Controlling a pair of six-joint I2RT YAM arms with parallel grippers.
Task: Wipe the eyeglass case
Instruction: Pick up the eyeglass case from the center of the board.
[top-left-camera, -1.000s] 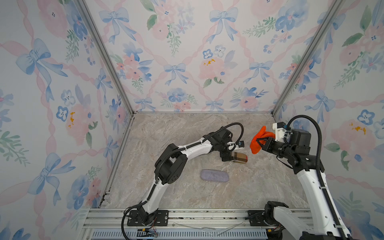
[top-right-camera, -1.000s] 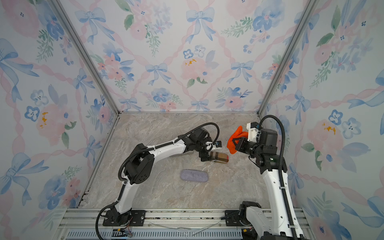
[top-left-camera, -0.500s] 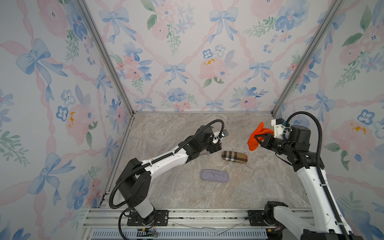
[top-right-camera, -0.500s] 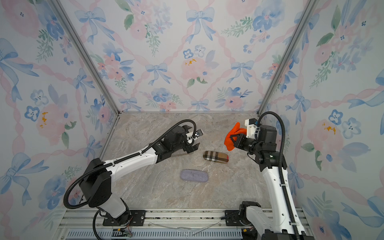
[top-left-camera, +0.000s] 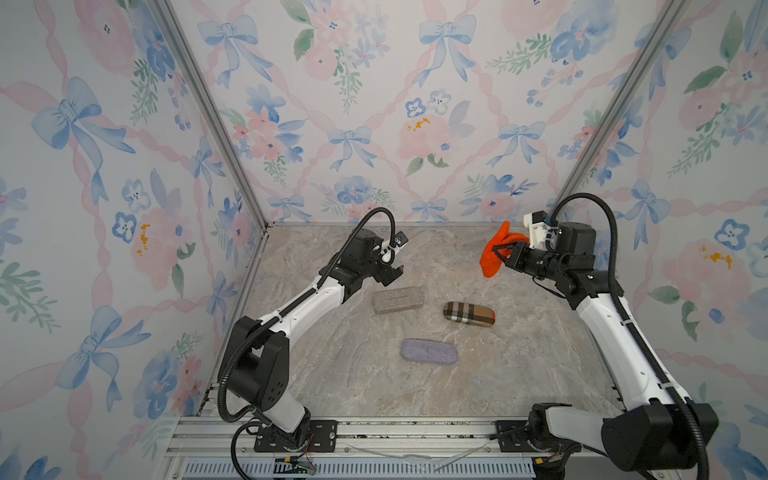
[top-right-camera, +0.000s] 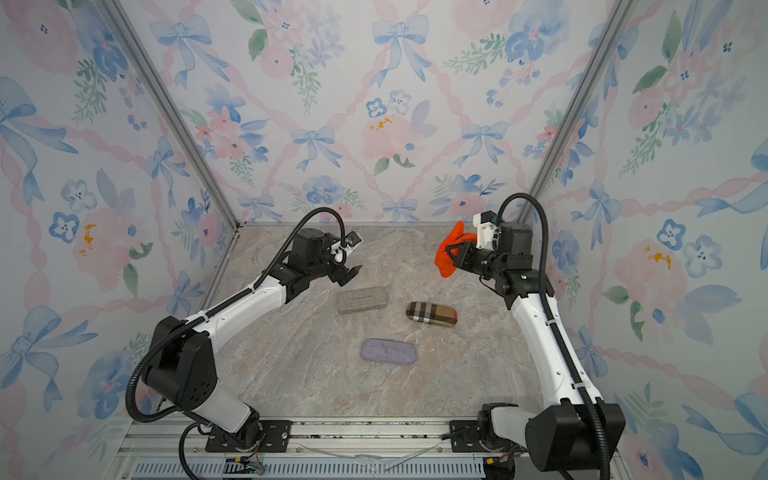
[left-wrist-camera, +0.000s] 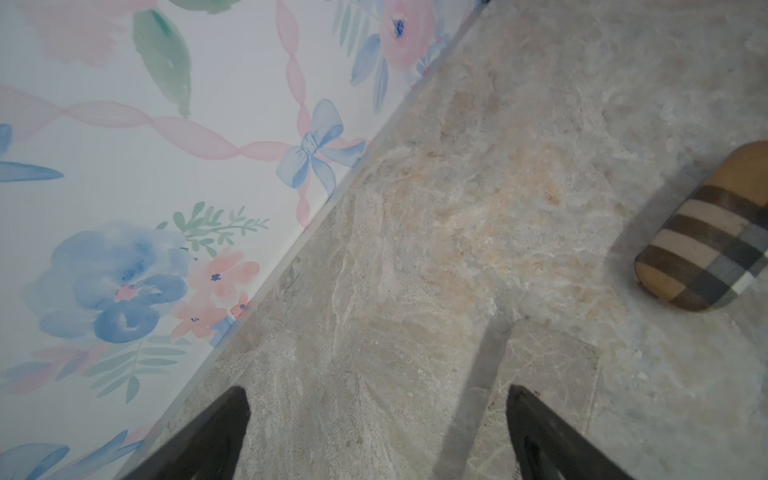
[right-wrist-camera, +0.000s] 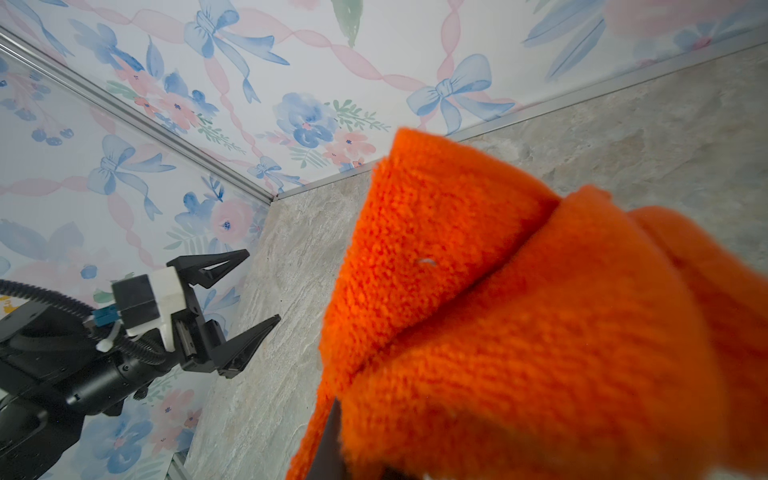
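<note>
- The plaid eyeglass case (top-left-camera: 468, 317) lies flat on the marble tabletop (top-left-camera: 332, 374), right of centre in both top views. Its long axis runs nearly left to right, with the right end slightly lower in frame.
- The left gripper (top-left-camera: 392, 275) is spread wide and empty, and hovers to the case's upper left.
- The right gripper (top-left-camera: 500, 252) is clamped on an orange cloth (top-left-camera: 490, 264), raised at the upper right.
- Any lettering is too small to read.

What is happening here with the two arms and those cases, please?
The right gripper is shut on an orange cloth, held in the air clear of the table. The left gripper is open and empty, hovering by the beige case. The plaid case and the lavender case lie flat on the table, and neither arm touches any case; no wiping at this instant.
</note>
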